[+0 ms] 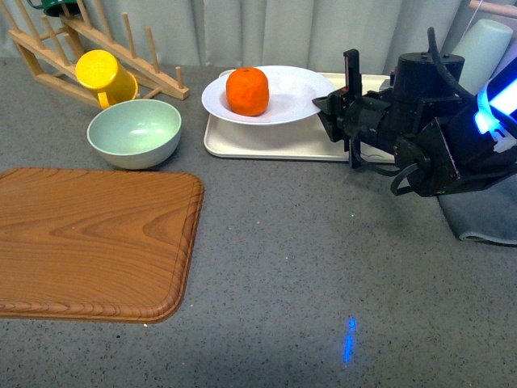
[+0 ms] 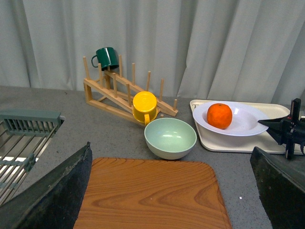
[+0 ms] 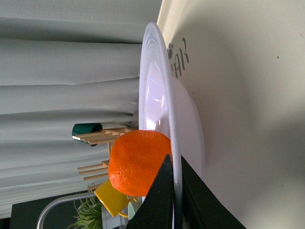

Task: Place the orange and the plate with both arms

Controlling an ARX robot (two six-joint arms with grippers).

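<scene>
There was one orange [image 1: 247, 90], one plate [image 1: 295, 89], one beige tray [image 1: 266, 142], one pale green bowl [image 1: 134, 132], one wooden cutting board [image 1: 89, 240] and one wooden rack [image 2: 126, 93]. Cups numbered two: a yellow cup [image 1: 105, 77] and a green cup [image 2: 106, 57]. Two grippers [image 1: 325, 107] showed.

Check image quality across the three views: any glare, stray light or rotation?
Front view: blue LED glow on the right arm, blue streak on the table. Right wrist view: turned sideways, glare on the plate, orange sharp. Left wrist view: evenly lit, dark gripper parts fill the lower corners.
</scene>
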